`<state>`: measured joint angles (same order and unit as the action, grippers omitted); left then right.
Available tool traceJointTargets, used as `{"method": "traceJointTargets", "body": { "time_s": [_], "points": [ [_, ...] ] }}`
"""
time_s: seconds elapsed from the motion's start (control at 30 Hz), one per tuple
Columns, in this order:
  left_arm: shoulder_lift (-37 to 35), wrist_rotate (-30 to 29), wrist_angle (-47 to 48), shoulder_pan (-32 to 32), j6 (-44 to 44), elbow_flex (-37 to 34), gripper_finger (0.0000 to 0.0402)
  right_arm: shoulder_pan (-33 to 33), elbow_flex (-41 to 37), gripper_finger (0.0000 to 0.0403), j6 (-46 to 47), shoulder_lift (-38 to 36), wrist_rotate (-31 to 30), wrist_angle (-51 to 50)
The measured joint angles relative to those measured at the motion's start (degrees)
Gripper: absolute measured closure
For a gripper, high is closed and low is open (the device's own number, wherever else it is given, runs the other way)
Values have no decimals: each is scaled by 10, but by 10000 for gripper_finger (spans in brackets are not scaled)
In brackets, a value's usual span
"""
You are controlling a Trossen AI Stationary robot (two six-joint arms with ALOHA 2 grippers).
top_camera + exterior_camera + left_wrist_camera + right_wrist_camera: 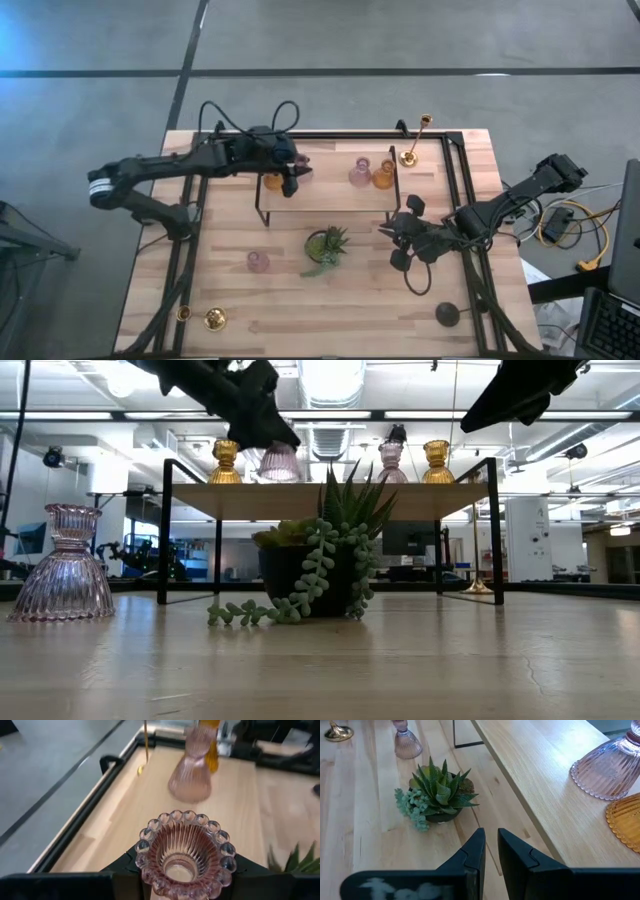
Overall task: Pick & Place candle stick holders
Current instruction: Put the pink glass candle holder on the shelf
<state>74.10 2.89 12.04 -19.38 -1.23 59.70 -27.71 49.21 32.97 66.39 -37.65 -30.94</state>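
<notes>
We have a pink glass holder (182, 852) pinched in the left gripper (290, 178) over the raised shelf (325, 195), near an amber holder (273, 181). We should lower it upright, clear of that neighbour, then let go. Another pink holder (191, 772) stands farther along. The right gripper (490, 852) waits beside the plant (437, 795), fingers nearly together, empty.

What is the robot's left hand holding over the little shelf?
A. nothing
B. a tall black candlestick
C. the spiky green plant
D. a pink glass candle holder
D. In the left wrist view the left gripper has its fingers closed around a pink glass candle holder, and the high view shows that gripper at the raised shelf, while the spiky green plant sits on the table.
</notes>
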Motion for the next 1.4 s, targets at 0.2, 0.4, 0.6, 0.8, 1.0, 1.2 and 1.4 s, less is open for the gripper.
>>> {"method": "traceJointTargets", "body": {
  "time_s": [0.2,0.4,0.6,0.8,1.0,1.2,1.4],
  "points": [
    [12,-22,4,10,-5,-10,272,0,0,360,0,0,0,0],
    [6,-50,-5,16,-5,-26,272,0,0,360,0,0,0,0],
    [6,-55,-4,20,-4,-26,272,0,0,360,0,0,0,0],
    [6,-84,-8,30,13,-24,272,0,0,360,0,0,0,0],
    [6,-146,-10,52,-2,2,272,0,0,360,-2,0,0,0],
    [6,-249,0,96,67,24,272,0,0,360,-2,0,0,0],
    [22,-459,-6,189,148,24,272,0,0,360,-5,0,1,-1]
  ]
}}
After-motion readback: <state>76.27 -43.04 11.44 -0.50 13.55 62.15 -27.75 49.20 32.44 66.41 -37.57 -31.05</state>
